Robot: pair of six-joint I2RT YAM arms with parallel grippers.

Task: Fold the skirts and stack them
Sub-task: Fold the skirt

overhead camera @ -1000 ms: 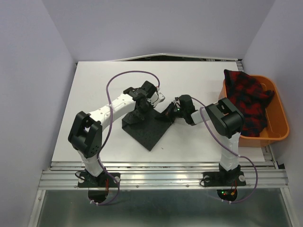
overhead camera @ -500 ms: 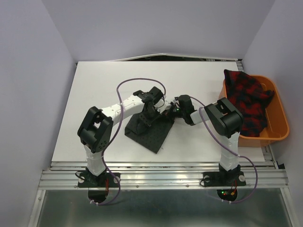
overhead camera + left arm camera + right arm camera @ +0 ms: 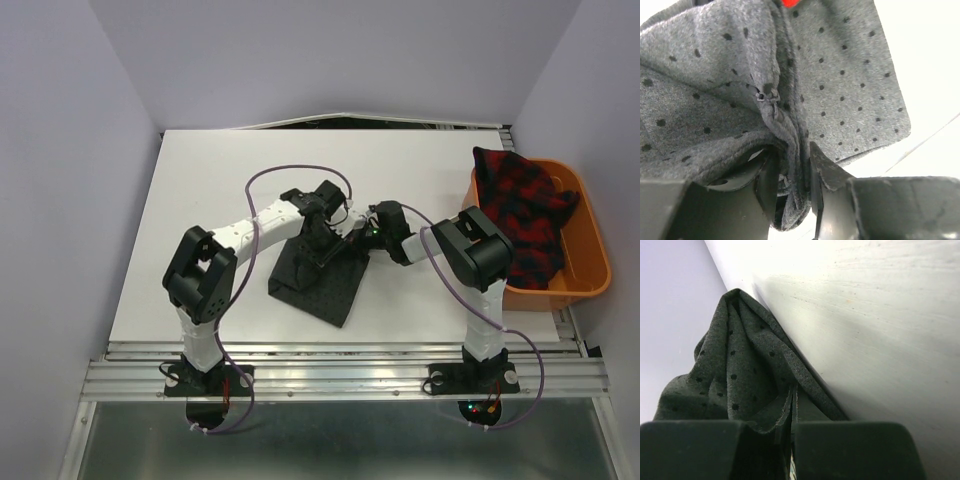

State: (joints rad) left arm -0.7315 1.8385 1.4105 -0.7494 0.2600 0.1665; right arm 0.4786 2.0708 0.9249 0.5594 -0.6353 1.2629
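Note:
The dark grey dotted skirt [image 3: 318, 280] lies partly folded on the white table, its far edge lifted. My left gripper [image 3: 326, 238] is opening on a bunched fold of it; the left wrist view shows the cloth [image 3: 840, 75] between the jaws [image 3: 794, 185]. My right gripper [image 3: 356, 236] is shut on the skirt's right edge, low at the table; the right wrist view shows the thin edge [image 3: 740, 370] between the shut jaws [image 3: 791, 415]. The two grippers are close together. The red-and-black plaid skirt [image 3: 520, 215] lies heaped in the orange basket.
The orange plastic basket [image 3: 592, 250] stands at the table's right edge, next to the right arm. The white table [image 3: 210, 200] runs left and far of the skirt. Purple cables loop over both arms.
My left gripper has moved right and nearer to the right gripper, carrying the skirt's left part over. The skirt now lies about as wide as before, its near edge shifted right. The right gripper has barely moved.

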